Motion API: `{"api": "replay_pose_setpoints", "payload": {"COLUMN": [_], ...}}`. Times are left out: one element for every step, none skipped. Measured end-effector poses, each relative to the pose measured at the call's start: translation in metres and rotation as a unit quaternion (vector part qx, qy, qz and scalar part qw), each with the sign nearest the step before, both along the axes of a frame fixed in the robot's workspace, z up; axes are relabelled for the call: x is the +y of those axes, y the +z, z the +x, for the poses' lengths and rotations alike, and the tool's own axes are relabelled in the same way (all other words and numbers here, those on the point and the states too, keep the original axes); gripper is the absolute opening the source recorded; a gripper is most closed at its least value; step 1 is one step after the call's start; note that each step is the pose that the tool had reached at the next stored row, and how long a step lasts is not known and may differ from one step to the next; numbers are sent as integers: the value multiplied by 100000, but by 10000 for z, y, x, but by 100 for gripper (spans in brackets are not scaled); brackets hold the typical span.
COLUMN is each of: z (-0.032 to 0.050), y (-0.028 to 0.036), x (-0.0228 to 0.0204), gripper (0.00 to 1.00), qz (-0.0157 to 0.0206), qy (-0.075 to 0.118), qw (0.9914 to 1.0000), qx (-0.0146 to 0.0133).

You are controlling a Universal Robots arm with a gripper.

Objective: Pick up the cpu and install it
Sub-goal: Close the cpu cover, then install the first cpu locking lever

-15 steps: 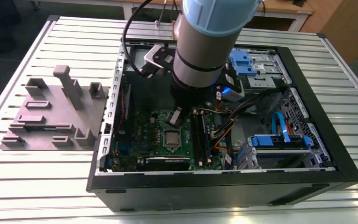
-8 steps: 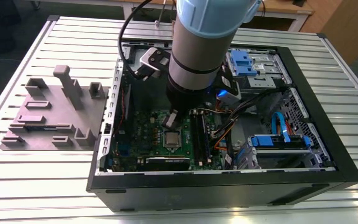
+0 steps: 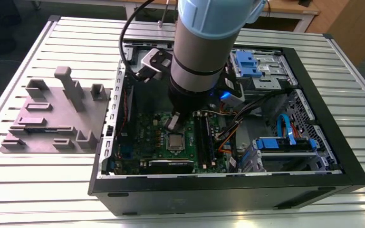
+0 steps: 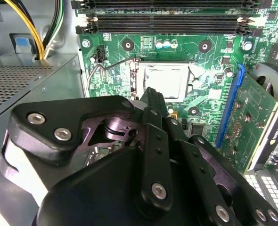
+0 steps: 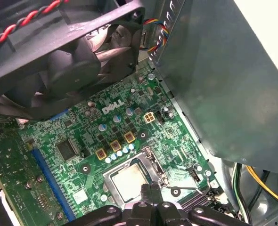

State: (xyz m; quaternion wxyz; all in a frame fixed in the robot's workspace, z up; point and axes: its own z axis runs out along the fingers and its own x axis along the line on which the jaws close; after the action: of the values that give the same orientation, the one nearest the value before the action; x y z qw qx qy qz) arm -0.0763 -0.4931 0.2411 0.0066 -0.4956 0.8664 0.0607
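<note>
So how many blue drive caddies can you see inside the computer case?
2: one blue caddy at the case's far end, one at the near end toward the exterior view's right. The arm may hide more.

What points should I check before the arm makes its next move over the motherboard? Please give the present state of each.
1. The cpu lies in the socket on the motherboard: ok, seen in both wrist views.
2. The cpu is level in the socket: cannot tell.
3. The gripper is above the board, close to the socket: ok.
4. The gripper carries nothing: cannot tell.
5. The socket's wire lever is locked down: cannot tell.
6. The yellow cables are away from the socket: ok.
</note>
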Motion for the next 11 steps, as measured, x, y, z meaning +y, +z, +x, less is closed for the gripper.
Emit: {"api": "replay_pose_setpoints", "payload": {"z": [-3,-5,-8,-11,-13,-15,-18,-21,-23,-26,-29], "y": [0,0,0,0,-1,-1,-1,-1,-1,-1,-1], "x": [-1,-2,-2,-3,-4,-5,-6,-6,-7,-8,-9], "gripper": [11,11,11,11,11,11,11,11,11,11,11], "qz": [0,1,1,2,3,5,4,2,-1,4,2], "qy": [-3,-3,-1,-3,-1,-1,-3,-1,-2,-1,-2], "qw": [100000,100000,100000,100000,100000,100000,100000,100000,100000,100000,100000], "qx": [-1,-1,-1,-1,-2,-2,-1,-2,0,-1,-1]}}
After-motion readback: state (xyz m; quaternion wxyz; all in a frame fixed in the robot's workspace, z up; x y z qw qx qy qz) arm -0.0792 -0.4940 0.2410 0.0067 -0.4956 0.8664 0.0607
